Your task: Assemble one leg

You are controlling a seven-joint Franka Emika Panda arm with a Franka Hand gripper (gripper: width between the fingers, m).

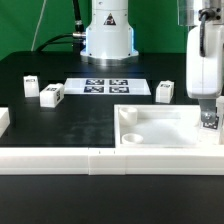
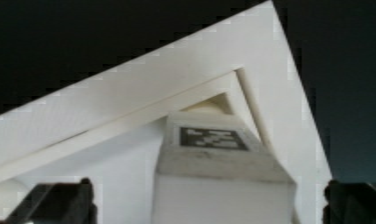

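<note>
The large white tray-like part [image 1: 150, 128] lies on the black table at the exterior view's right. My gripper [image 1: 208, 121] hangs low over its right end. In the wrist view a leg [image 2: 217, 165], a white block with a black-and-white tag, stands against the tray's inner corner [image 2: 256, 75], between my fingers. My gripper [image 2: 206, 203] is open. The dark fingertips [image 2: 60, 202] stand on either side of the leg with a gap on each side. Three more legs lie loose on the table: two at the left [image 1: 30, 84] [image 1: 50, 94] and one behind the tray [image 1: 165, 89].
The marker board [image 1: 105, 86] lies in the middle of the table before the robot base [image 1: 107, 35]. A long white rail [image 1: 90, 161] runs along the front edge. A white piece [image 1: 3, 120] shows at the left edge.
</note>
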